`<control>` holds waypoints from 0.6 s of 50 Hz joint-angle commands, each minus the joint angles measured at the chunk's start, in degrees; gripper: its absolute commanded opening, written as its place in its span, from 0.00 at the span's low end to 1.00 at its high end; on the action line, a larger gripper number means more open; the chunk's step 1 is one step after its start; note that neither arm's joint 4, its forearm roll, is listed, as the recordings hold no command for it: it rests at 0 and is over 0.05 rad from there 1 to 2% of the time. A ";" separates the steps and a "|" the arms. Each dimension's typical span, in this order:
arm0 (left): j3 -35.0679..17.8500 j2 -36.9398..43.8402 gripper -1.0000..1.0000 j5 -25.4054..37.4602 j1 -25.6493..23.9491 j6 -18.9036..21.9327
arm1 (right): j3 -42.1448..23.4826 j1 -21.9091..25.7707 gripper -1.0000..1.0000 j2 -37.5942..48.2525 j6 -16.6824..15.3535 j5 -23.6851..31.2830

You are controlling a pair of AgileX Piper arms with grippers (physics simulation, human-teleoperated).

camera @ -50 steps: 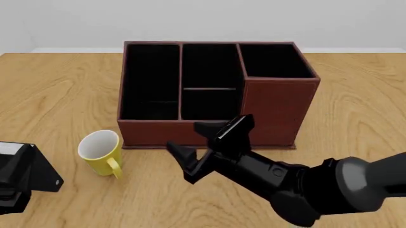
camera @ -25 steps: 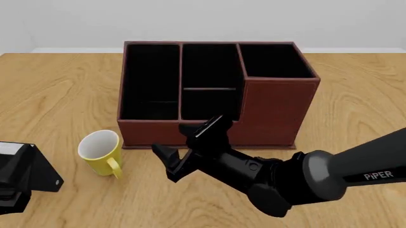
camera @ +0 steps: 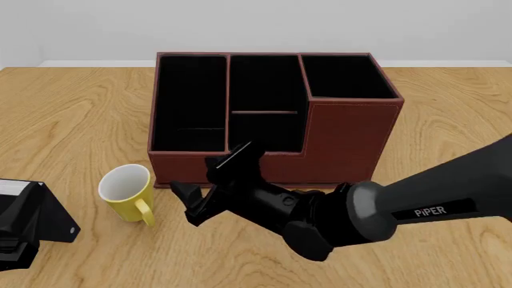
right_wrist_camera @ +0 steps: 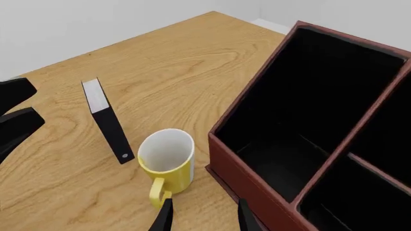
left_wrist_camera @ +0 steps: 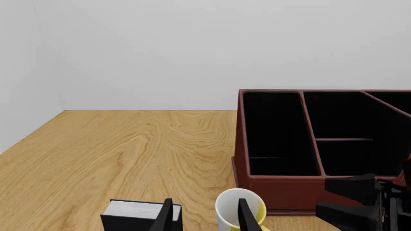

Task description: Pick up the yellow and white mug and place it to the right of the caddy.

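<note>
Mug on the counter, left of the caddy's front corner
The right end effector (camera: pixel 210 186), fingers spread, hovers just right of the mug (camera: pixel 128 192), hiding part of the caddy (camera: pixel 352 141) front; the left end effector (left_wrist_camera: pixel 205 216) is cropped, fingers apart

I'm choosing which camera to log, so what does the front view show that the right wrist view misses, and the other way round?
Only the front view shows the whole reddish-brown leather-look organiser box with its taller stepped corner section, and the long black right arm reaching toward the mug with its hand open.

Both views look down on the top of the yellow loop handle.

Both show the small yellow mug with white inside, upright on the light wooden table near the box's front left corner, and the black left hand.
</note>
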 commanded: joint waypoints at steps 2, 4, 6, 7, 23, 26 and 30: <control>0.00 0.00 1.00 0.00 0.00 0.00 | -4.21 1.13 1.00 2.19 -0.41 3.00; 0.00 0.00 1.00 0.00 0.00 0.00 | -4.75 1.25 1.00 2.26 -0.39 3.54; 0.00 0.00 1.00 0.00 0.00 0.00 | -5.59 1.45 1.00 2.61 -0.39 4.24; 0.00 0.00 1.00 0.00 0.00 0.00 | -5.86 1.54 1.00 2.58 -0.37 4.53; 0.00 0.00 1.00 0.00 0.00 0.00 | -11.05 3.04 1.00 4.61 -0.70 9.37; 0.00 0.00 1.00 0.00 0.00 0.00 | -11.53 2.82 1.00 4.71 -0.95 9.94; 0.00 0.00 1.00 0.00 0.00 0.00 | -11.96 2.90 1.00 4.96 -0.89 10.45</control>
